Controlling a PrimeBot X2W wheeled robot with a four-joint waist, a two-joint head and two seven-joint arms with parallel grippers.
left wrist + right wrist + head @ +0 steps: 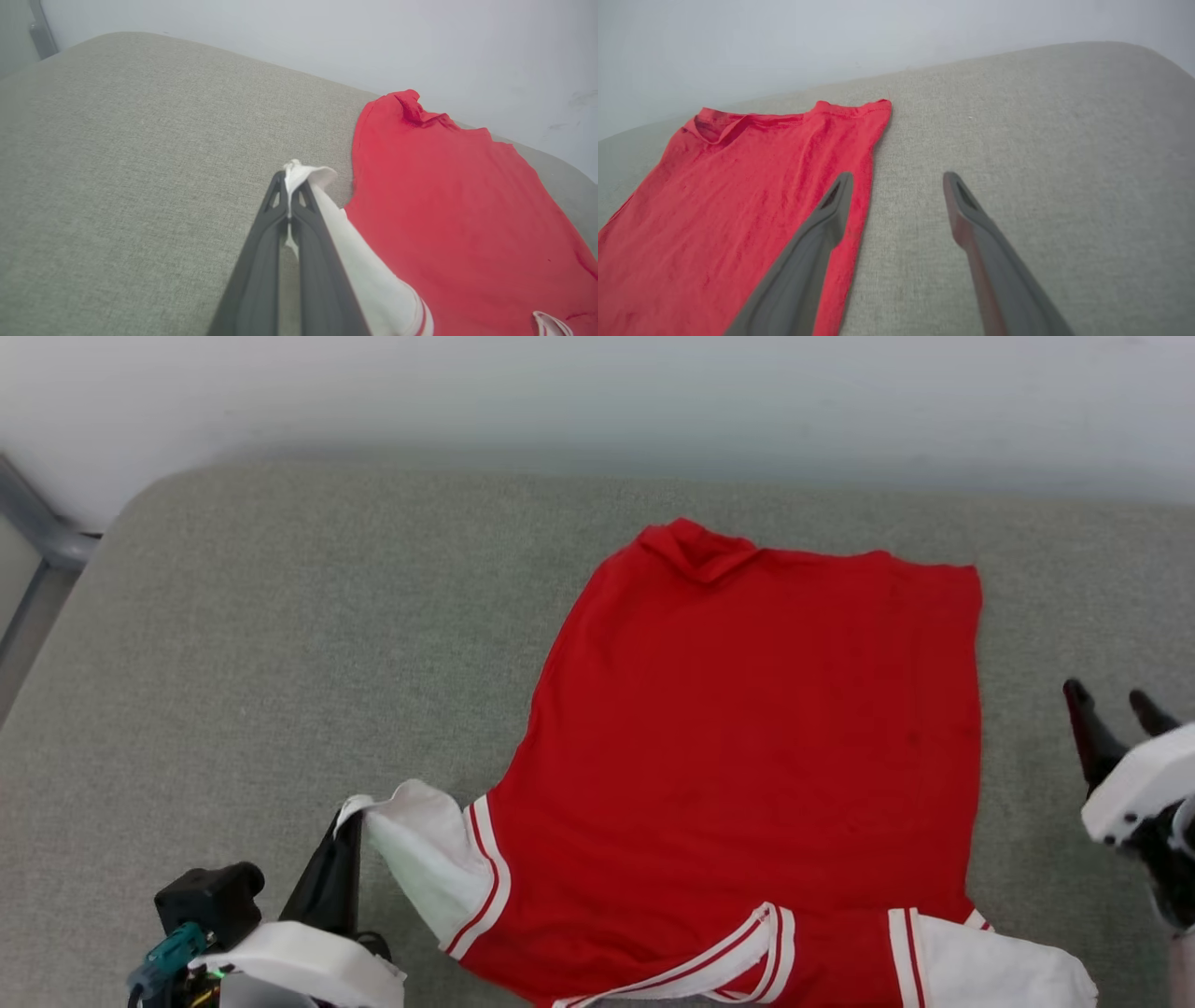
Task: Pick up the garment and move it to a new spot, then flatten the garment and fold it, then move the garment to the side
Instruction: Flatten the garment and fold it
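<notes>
The red garment lies spread on the grey cushion, hem toward the far wall, its white sleeves and striped collar at the near edge. My left gripper is shut on the tip of the left white sleeve, pinching the cloth between its dark fingers. My right gripper stands open at the right, just off the garment's right edge; its fingers hover apart over the red edge and the bare cushion, with nothing between them.
The garment rests on a wide grey fabric surface with rounded corners. A pale wall runs behind it. A grey metal frame shows at the far left. Bare cushion stretches to the left of the garment.
</notes>
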